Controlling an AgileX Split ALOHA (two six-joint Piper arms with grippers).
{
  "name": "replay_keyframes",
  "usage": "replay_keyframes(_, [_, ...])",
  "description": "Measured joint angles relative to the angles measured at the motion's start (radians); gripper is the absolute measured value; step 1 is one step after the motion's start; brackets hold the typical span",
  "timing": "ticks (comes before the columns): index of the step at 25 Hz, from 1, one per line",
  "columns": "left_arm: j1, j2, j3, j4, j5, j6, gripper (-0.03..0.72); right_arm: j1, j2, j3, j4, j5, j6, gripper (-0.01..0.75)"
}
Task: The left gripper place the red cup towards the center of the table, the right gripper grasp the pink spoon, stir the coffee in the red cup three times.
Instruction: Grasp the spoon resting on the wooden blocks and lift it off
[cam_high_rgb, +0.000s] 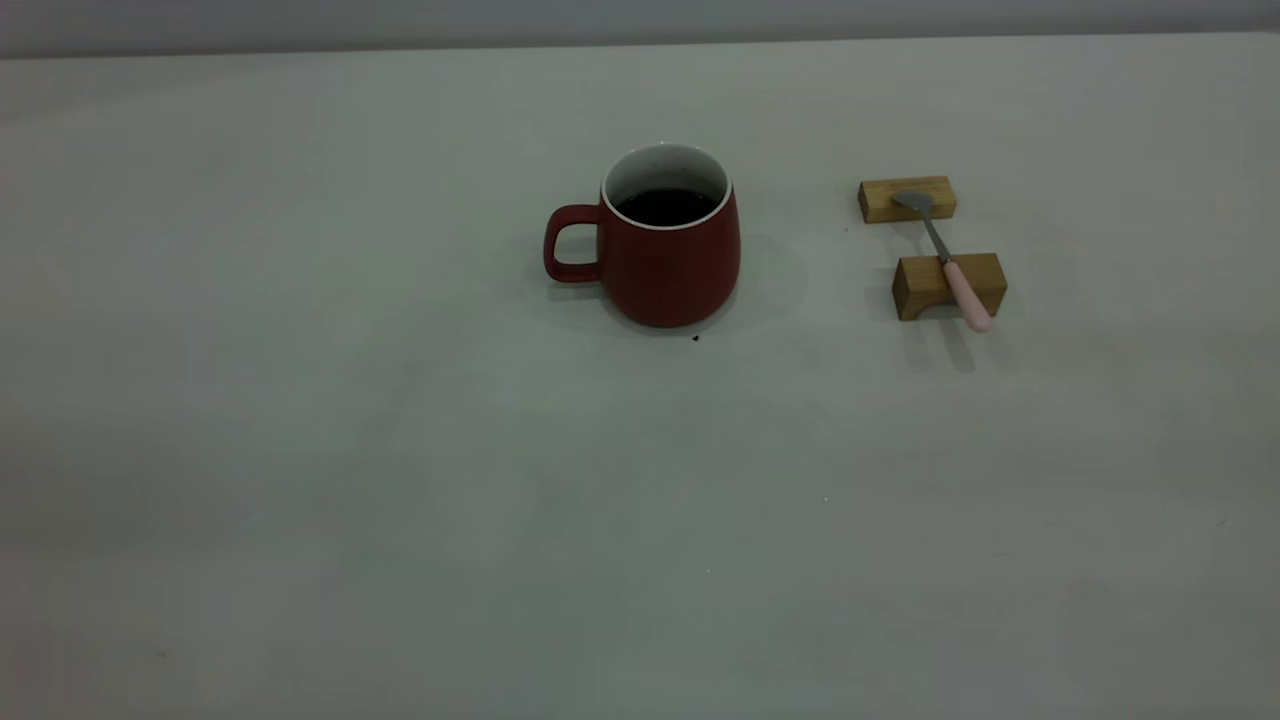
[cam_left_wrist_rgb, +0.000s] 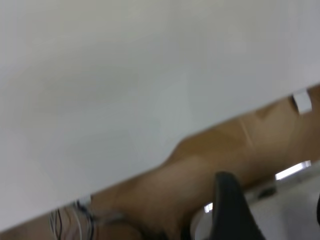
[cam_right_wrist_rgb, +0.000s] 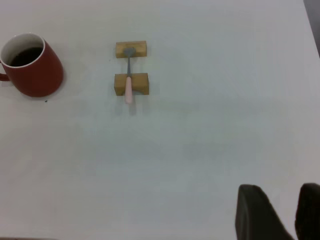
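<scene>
The red cup stands upright near the middle of the table, its handle pointing to the left, with dark coffee inside. The pink spoon lies to its right across two wooden blocks, bowl on the far one and pink handle over the near one. Neither arm shows in the exterior view. My right gripper hovers far from the spoon and cup, its fingers a little apart and empty. My left gripper is off the table's edge, open and empty.
The far wooden block and near wooden block hold the spoon above the surface. A tiny dark speck lies just in front of the cup. In the left wrist view the table edge runs diagonally, with brown floor beyond it.
</scene>
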Motion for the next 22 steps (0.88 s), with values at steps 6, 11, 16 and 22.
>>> replay_keyframes(6, [0.052, -0.162, 0.000, 0.000, 0.001, 0.001, 0.482, 0.000, 0.000, 0.000, 0.000, 0.000, 0.000, 0.237])
replay_keyframes(11, [0.143, -0.250, 0.000, 0.000, 0.005, 0.001, 0.482, 0.000, 0.000, 0.000, 0.000, 0.000, 0.000, 0.237])
replay_keyframes(16, [0.185, -0.251, 0.000, 0.000, 0.005, 0.001, 0.482, 0.000, 0.000, 0.000, 0.010, 0.000, 0.000, 0.237])
replay_keyframes(22, [0.186, -0.251, 0.000, 0.000, 0.005, 0.001, 0.482, 0.000, 0.053, -0.023, 0.068, -0.044, -0.034, 0.288])
